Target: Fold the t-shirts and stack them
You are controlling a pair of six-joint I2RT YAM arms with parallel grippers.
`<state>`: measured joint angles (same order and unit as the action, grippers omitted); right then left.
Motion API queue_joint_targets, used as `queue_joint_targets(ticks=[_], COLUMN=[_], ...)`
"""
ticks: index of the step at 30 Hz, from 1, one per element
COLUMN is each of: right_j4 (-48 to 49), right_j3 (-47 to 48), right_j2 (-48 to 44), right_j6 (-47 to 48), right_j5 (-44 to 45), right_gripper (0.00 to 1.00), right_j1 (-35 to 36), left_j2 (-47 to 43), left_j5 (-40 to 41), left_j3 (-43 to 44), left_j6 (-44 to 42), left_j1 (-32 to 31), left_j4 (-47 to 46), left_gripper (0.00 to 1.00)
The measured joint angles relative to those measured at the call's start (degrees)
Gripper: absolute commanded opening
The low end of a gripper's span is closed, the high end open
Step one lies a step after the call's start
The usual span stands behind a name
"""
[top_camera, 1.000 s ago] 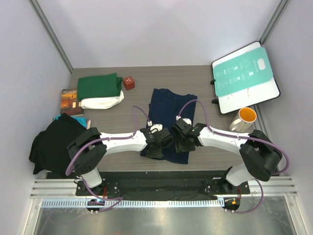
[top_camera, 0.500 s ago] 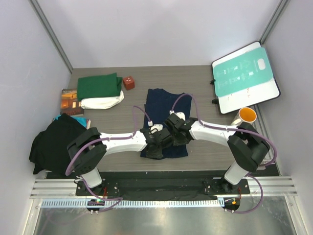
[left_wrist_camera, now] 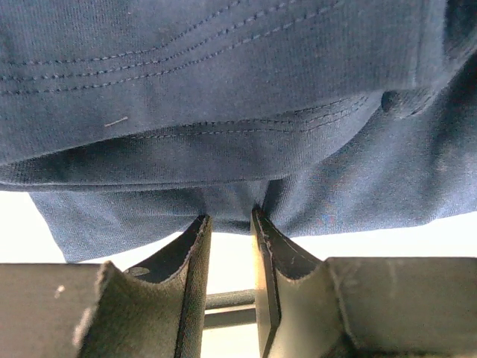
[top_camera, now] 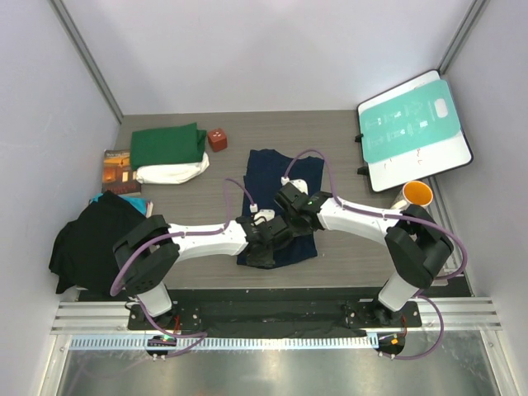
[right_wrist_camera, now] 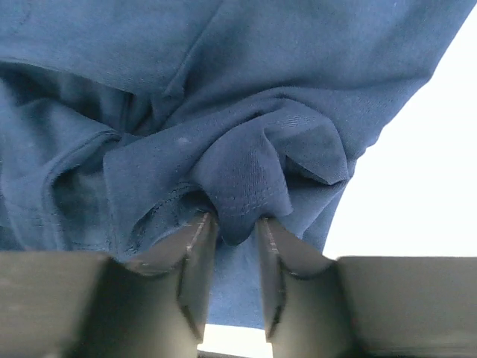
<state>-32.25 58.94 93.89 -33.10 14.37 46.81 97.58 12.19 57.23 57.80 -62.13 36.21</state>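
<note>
The navy t-shirt [top_camera: 275,167] lay at the middle of the worktop [top_camera: 346,140], its near part gathered under both claws. The left gripper [left_wrist_camera: 229,221] stood narrow, its fingertips nipping a hemmed fold of the navy cloth just beyond them. The right gripper [right_wrist_camera: 235,221], just beside it toward the far edge, was likewise narrow, clamped on a bunched ridge of the same shirt. The dark green t-shirt [top_camera: 167,144] sat folded on the cream-white t-shirt [top_camera: 172,172] near the far left corner.

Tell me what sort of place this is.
Probably a robot lab test cell: plain white walls box in the table, two arms are bolted to an aluminium rail, and t-shirts and a mug serve as props.
</note>
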Motion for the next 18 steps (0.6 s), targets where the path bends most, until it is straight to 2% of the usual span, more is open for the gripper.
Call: queue_joint_targets(ticks=[6,18], right_j4=[-1.3,-2.4], right_j3=[2.0,3.1], right_j2=[0.0,1.4], right_j6=[0.9,2.0], right_j5=[0.5,2.6], right_gripper=[0.4,0.4], right_j1=[0.0,-1.2], left_j2=[0.0,0.0], left_j5=[0.0,0.0], left_j3=[-0.2,-0.5], left_j6=[0.0,-0.2], left_j1=[0.0,0.0], left_j4=[-0.2,-0.5], left_gripper=[0.28,0.27])
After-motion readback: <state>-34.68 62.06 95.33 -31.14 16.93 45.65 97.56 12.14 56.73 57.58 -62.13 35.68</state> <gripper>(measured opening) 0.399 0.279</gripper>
